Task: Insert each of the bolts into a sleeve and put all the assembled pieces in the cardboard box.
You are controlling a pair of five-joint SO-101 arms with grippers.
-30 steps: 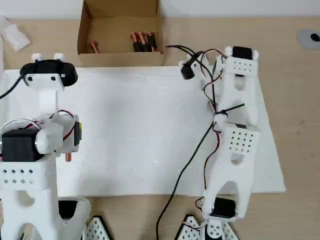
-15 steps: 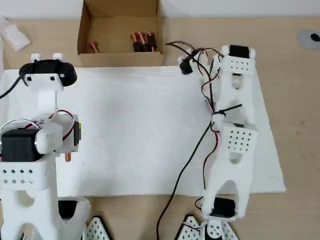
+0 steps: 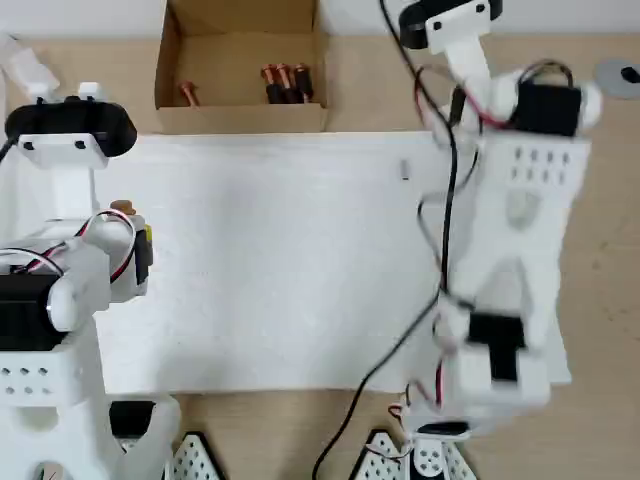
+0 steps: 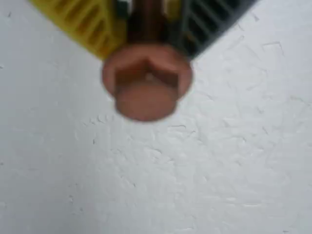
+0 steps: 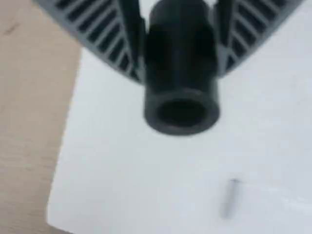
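While left fingers [image 4: 83, 24] grip bolt [image 4: 146, 83], right fingers [image 5: 87, 29] sleeve [image 5: 181, 83].

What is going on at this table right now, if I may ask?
The left gripper holds a copper bolt over the white mat, and the right gripper holds a black sleeve. The two parts are not yet joined. Several finished pieces already lie in the cardboard box at the far edge of the mat.
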